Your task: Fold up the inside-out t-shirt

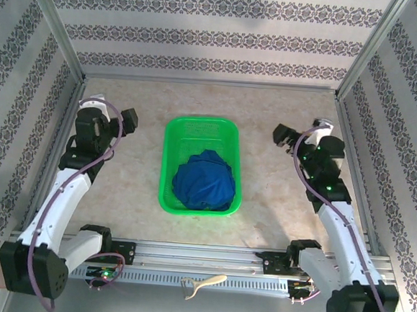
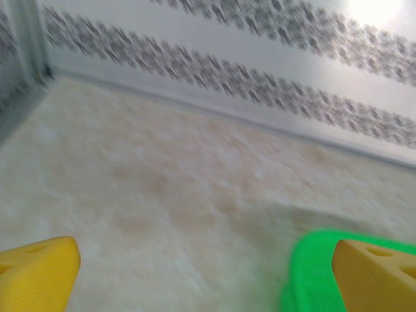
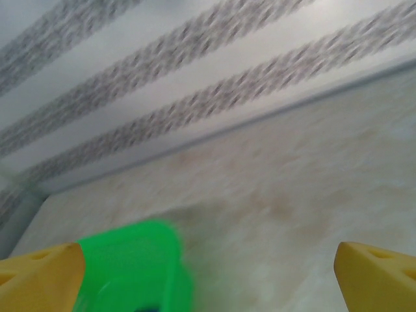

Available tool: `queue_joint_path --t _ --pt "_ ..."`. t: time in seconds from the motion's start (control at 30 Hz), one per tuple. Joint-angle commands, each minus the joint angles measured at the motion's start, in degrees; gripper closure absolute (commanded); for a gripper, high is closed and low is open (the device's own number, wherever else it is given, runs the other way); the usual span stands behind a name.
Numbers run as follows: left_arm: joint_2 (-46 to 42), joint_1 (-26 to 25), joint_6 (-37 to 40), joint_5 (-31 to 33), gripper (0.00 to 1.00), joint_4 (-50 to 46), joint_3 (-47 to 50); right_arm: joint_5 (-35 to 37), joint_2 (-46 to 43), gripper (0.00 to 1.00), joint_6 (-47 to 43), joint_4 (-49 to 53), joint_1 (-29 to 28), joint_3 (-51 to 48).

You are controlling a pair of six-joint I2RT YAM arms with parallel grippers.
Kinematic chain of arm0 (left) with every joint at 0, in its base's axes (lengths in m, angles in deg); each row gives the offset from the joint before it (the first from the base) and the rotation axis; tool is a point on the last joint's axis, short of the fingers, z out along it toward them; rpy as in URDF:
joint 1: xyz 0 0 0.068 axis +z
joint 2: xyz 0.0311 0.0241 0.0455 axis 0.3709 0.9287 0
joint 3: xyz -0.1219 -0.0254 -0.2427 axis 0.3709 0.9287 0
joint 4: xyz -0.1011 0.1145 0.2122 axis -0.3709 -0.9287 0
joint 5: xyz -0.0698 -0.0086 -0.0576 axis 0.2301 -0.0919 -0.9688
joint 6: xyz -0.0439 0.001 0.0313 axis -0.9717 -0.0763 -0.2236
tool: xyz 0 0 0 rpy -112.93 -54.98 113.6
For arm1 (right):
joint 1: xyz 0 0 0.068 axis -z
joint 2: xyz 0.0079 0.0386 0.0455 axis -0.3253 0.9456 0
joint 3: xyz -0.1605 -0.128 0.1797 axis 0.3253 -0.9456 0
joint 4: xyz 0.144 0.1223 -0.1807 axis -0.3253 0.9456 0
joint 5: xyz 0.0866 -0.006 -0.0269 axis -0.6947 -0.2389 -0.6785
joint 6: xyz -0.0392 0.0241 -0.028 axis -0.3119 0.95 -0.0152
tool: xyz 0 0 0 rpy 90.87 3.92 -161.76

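The royal-blue t-shirt (image 1: 204, 182) lies crumpled in a heap in the near half of a green basket (image 1: 196, 128) at the middle of the table. My left gripper (image 1: 131, 119) hangs to the left of the basket, open and empty, its yellow fingertips (image 2: 36, 273) wide apart over bare table. My right gripper (image 1: 281, 135) hangs to the right of the basket, also open and empty, yellow fingertips (image 3: 374, 273) spread wide. A corner of the green basket (image 2: 312, 273) shows in the left wrist view, and the basket's rim (image 3: 133, 263) in the right wrist view.
Patterned walls on a metal frame close in the table (image 1: 277, 197) at the back and both sides. An aluminium rail (image 1: 200, 256) runs along the near edge between the arm bases. A pale hooked tool (image 1: 204, 282) lies in front of it.
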Motion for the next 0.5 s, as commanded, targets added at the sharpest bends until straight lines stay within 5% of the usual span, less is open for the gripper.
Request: queue_joint_path --t 0.0,0.1,0.27,0.47 --pt "-2.9 -2.7 -9.1 -11.2 0.00 -19.7 0.8 -3.7 -1.0 0.02 1.2 15.7 -11.1 3.5" --pt "-6.7 -7.5 -14.8 -13.6 0.00 -20.4 5.4 4.3 1.2 0.03 2.1 20.9 -26.0 6.4" --pt "-11.7 -10.4 -21.1 -8.0 0.01 -20.0 12.2 17.9 12.2 0.05 4.9 26.4 -49.4 12.6" --pt "-11.8 -10.1 -25.5 5.2 0.01 -24.9 9.8 20.8 31.1 0.06 4.5 26.7 -65.4 26.6"
